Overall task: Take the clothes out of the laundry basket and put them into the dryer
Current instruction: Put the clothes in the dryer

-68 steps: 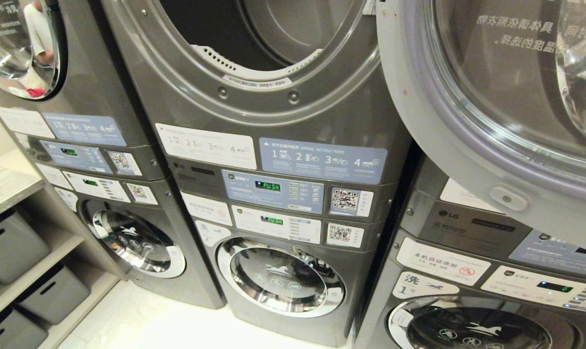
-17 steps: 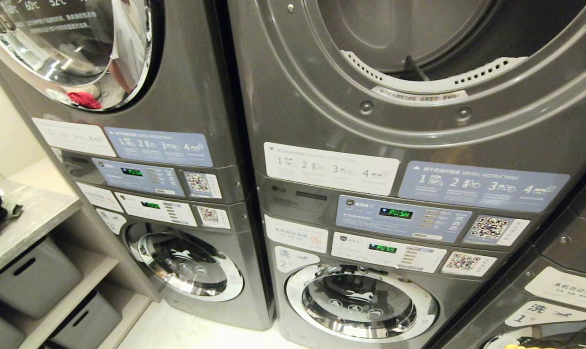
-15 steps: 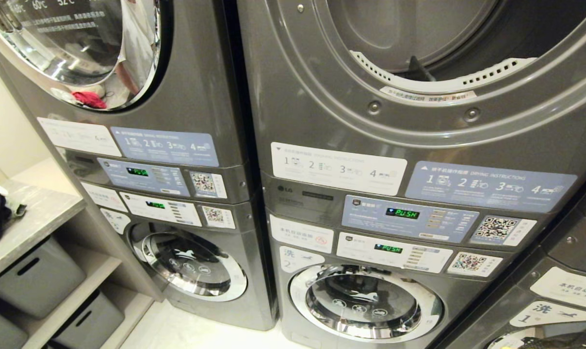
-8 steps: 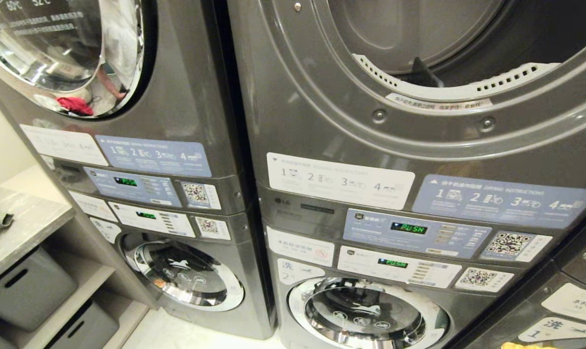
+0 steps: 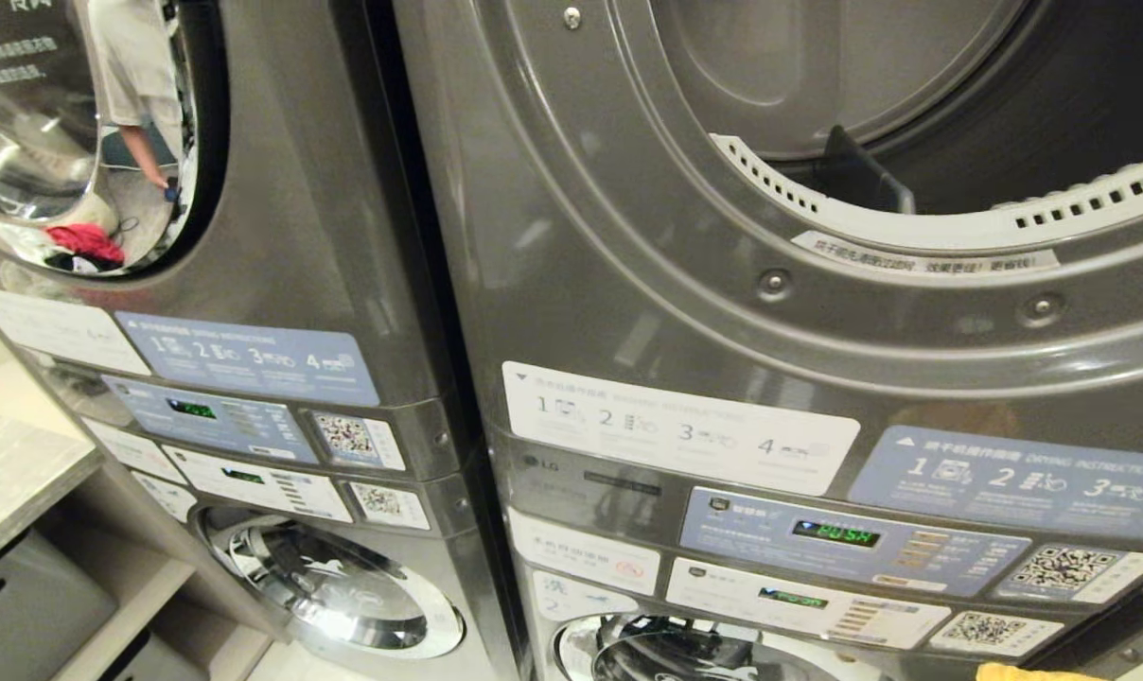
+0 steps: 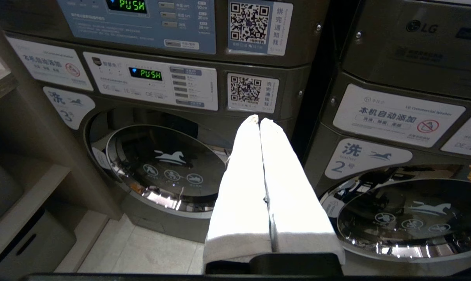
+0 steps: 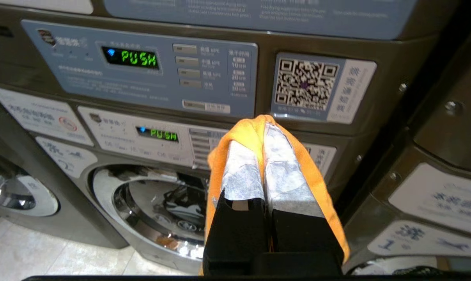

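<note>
1. Clothes show as one orange cloth (image 7: 255, 136), draped over and around the fingers of the right hand (image 7: 263, 128), which is clamped on it; a sliver of it also peeks in at the bottom right corner of the head view (image 5: 1035, 672).
2. That hand hangs low in front of the middle stack, just before its control panels (image 7: 142, 74) and QR sticker (image 7: 307, 84), above the lower washer door (image 7: 157, 207).
3. Left hand (image 6: 259, 121) has its white-wrapped fingers pressed together with nothing between them, low before the gap between the left and middle stacks.
4. Dryer (image 5: 817, 312) fills the right of the head view, its drum mouth (image 5: 912, 113) open, with a white perforated rim (image 5: 959, 227) along the lower edge.
5. Left dryer's door (image 5: 70, 123) is closed; its glass mirrors a person and something red.
6. Far left, a bench (image 5: 13, 473) stands over grey bins (image 5: 23, 605).
</note>
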Controlling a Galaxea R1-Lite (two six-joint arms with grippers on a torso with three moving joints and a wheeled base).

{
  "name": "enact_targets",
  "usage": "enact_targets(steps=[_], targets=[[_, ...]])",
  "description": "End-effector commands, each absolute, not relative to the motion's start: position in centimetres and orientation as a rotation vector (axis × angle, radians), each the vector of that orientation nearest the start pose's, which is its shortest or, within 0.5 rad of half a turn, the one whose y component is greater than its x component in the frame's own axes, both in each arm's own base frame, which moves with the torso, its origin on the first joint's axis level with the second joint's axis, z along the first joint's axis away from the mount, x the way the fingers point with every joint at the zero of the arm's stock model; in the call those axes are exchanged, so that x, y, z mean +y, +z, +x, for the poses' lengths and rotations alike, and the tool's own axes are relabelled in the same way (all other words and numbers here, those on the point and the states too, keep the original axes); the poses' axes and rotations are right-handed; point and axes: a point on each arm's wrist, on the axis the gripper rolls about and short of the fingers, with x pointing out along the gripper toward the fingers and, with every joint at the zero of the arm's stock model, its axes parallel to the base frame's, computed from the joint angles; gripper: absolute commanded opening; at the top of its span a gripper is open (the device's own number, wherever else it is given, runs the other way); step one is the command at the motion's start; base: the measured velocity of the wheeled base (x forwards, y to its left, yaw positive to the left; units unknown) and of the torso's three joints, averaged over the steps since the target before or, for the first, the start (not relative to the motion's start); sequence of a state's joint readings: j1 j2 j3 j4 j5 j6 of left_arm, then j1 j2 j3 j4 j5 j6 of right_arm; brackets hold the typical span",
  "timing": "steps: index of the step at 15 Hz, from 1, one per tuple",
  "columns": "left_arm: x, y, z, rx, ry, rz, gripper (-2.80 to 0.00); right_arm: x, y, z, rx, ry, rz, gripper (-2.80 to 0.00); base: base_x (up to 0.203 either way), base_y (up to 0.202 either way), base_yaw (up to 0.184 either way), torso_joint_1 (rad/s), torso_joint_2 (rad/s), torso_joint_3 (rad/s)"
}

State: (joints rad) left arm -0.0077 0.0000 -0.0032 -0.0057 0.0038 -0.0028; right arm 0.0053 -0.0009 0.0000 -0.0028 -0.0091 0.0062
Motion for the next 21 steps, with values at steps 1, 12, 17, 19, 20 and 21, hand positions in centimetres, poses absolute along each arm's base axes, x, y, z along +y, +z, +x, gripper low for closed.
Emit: enact_targets(steps=[1, 12, 17, 19, 20, 21], targets=[[0.0, 7.7, -2.3, -0.008, -0.003, -0.003, -2.80, 0.0, 7.6, -2.3, -0.005, -0.003, 0.006, -2.80, 0.194, 0.000, 0.000, -0.005, 0.02, 0.010], [0.0, 7.7, -2.3, -0.006, -0.003, -0.003, -2.80, 0.0, 8.8, -2.5, -0.091, 0.010, -0.038, -2.80, 0.116, 0.000, -0.001, -0.004, 0.01, 0.008], [0.0, 7.7, -2.3, -0.008, -0.003, -0.005, -2.80, 0.6, 17.6, -7.1, -0.447, 0.281, -0.138, -2.80, 0.000, 0.000, 0.000, 0.000, 0.00, 0.000], [0.0, 7.7, -2.3, -0.008, -0.003, -0.003, -2.80, 0.8, 20.9, -9.2, -0.490, 0.376, -0.167, -2.80, 0.000, 0.000, 0.000, 0.000, 0.00, 0.000], [0.0, 7.7, -2.3, -0.008, -0.003, -0.003, -2.80, 0.9, 22.6, -9.2, -0.478, 0.422, -0.175, -2.80, 0.000, 0.000, 0.000, 0.000, 0.00, 0.000], [0.0, 7.7, -2.3, -0.008, -0.003, -0.003, -2.80, 1.0, 25.0, -8.8, -0.463, 0.463, -0.181, -2.80, 0.000, 0.000, 0.000, 0.000, 0.00, 0.000]])
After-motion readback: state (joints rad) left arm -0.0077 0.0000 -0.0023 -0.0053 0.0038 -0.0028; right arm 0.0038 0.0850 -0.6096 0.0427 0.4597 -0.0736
